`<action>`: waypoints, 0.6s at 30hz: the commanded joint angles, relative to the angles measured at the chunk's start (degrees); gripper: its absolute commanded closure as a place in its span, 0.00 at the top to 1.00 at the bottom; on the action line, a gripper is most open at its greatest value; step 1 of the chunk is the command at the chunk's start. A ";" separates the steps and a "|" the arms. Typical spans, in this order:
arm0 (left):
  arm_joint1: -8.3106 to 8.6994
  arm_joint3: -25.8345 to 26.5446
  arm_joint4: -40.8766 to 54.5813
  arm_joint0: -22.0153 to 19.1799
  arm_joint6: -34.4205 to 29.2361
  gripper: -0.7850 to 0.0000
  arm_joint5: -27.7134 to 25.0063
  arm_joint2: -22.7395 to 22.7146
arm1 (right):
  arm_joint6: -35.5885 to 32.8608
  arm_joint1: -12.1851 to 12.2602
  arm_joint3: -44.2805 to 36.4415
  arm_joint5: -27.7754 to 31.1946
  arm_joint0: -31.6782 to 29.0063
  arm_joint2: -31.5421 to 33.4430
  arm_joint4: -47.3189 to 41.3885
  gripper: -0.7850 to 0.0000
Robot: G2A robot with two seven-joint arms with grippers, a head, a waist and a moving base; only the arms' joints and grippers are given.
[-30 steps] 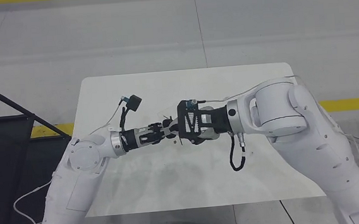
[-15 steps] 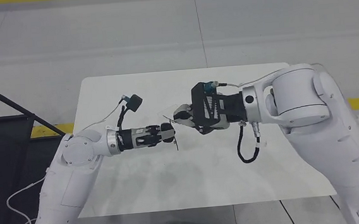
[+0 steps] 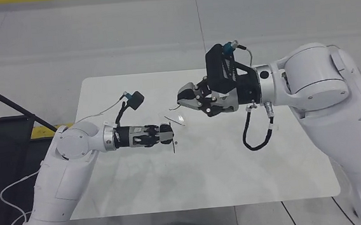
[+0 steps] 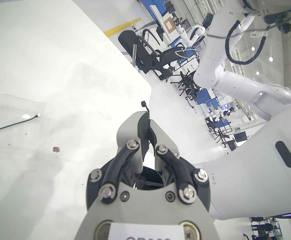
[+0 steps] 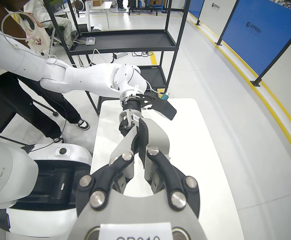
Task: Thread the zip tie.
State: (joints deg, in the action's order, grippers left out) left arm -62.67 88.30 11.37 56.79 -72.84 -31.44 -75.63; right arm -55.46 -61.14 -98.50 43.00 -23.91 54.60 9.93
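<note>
Presently the left gripper (image 4: 146,119) is clamping a black zip tie (image 4: 143,104) between its closed pads. The tie's square head is projecting just past the fingertips, while the rest of the strap is running back between the pads and is hidden there. In the top view a short dark length of it is hanging below the fingertips, towards 6 o'clock, clear of the white table (image 3: 249,171). The gripper is hovering over the table's left-centre area, its arm coming in from 9 o'clock.

The right gripper (image 3: 181,103) is hovering at about 1 o'clock from the left one, near it but apart from it, with its arm coming in from 3 o'clock. Its pads are pressing together in the right wrist view, and a thin black strap is sticking out past their tips in the top view. The two grippers are pointing roughly towards each other.

On the table, between the two grippers in the top view, a clear plastic sheet (image 4: 16,106) is lying flat. Another black zip tie (image 4: 19,122) is resting on it, straight and with its head towards the sheet's corner. It is lying a little apart from both grippers. A small brown speck (image 4: 56,149) is sitting on the tabletop just beside the sheet's edge.
</note>
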 commanded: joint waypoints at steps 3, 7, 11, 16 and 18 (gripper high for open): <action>0.00 0.01 0.00 0.00 -0.01 0.00 0.01 0.00 | 0.00 0.00 0.01 0.00 0.00 0.00 -0.01 0.00; 0.11 1.05 -0.75 0.41 1.91 0.00 1.23 0.28 | 0.52 0.06 -0.22 1.66 -1.74 -1.25 -0.35 0.00; 0.38 1.08 -0.81 -0.05 2.17 0.00 1.63 0.17 | -1.38 0.08 0.62 4.44 -1.33 -3.06 -2.11 0.00; 0.68 1.22 -0.83 -0.22 2.29 0.00 1.55 0.44 | -1.77 0.12 1.05 4.05 -0.03 -4.98 -0.60 0.00; 0.69 1.24 -0.87 -0.23 2.32 0.00 1.55 0.46 | -1.79 0.11 1.31 3.80 0.37 -5.19 0.17 0.00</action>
State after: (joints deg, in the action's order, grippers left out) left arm -61.97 89.53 10.53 56.56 -70.52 -29.89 -75.16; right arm -57.27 -61.02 -97.32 46.94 -23.72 49.47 9.73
